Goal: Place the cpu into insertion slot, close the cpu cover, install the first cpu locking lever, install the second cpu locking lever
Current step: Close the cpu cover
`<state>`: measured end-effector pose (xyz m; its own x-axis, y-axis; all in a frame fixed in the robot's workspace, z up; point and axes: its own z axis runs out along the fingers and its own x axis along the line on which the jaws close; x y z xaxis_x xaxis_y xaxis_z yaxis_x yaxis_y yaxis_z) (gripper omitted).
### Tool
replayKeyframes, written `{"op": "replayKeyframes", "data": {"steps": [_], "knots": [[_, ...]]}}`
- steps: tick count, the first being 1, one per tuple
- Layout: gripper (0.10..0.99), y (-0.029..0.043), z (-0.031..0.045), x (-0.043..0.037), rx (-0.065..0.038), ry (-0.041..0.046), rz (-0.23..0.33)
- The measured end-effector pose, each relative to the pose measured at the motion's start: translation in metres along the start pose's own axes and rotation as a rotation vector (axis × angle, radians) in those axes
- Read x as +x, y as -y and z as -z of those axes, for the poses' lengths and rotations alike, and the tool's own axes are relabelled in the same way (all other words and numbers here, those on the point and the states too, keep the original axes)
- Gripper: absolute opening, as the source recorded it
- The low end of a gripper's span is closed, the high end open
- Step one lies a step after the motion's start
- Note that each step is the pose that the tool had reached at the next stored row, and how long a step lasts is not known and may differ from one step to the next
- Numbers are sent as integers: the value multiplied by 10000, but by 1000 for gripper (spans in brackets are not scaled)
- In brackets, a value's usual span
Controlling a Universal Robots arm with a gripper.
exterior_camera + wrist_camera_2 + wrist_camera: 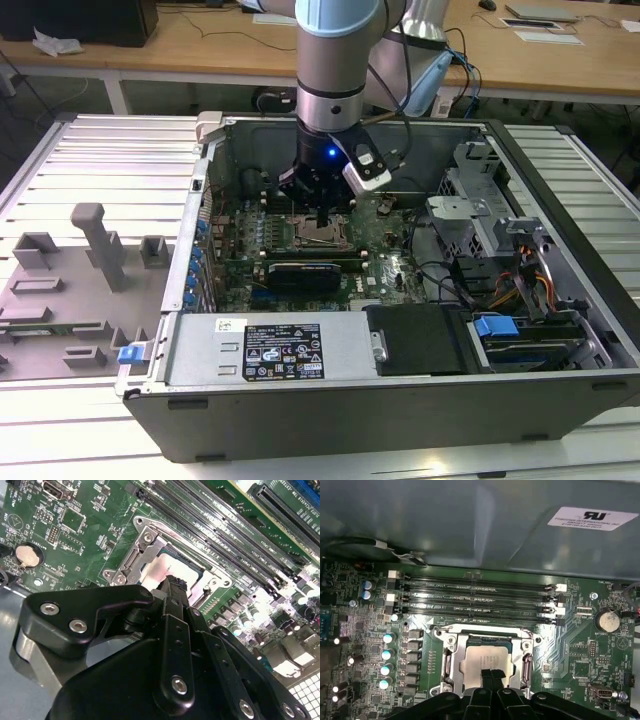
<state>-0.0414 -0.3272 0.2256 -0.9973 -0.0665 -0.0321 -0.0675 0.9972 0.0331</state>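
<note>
Placement appears done: cpu (487, 657) sits in insertion slot (440, 635) mid-way across the motherboard (580, 650), cpu cover (520, 645) seemingly down, claw (490, 676) pinched narrow, empty, tips at the chip; locking levers judged outstanding.

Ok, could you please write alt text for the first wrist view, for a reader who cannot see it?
Black jaws, shut, reach over a silver cpu sitting in its slot on a green board, beside long black memory slots.
</note>
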Motion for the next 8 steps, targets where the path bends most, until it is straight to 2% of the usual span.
{"op": "replayKeyframes", "data": {"steps": [2, 4, 8], "knots": [[106, -3, -1, 3, 86, -5, 3], [106, -4, 5, 5, 129, -9, 6], [106, -8, 89, 2, 165, -10, 5]]}}
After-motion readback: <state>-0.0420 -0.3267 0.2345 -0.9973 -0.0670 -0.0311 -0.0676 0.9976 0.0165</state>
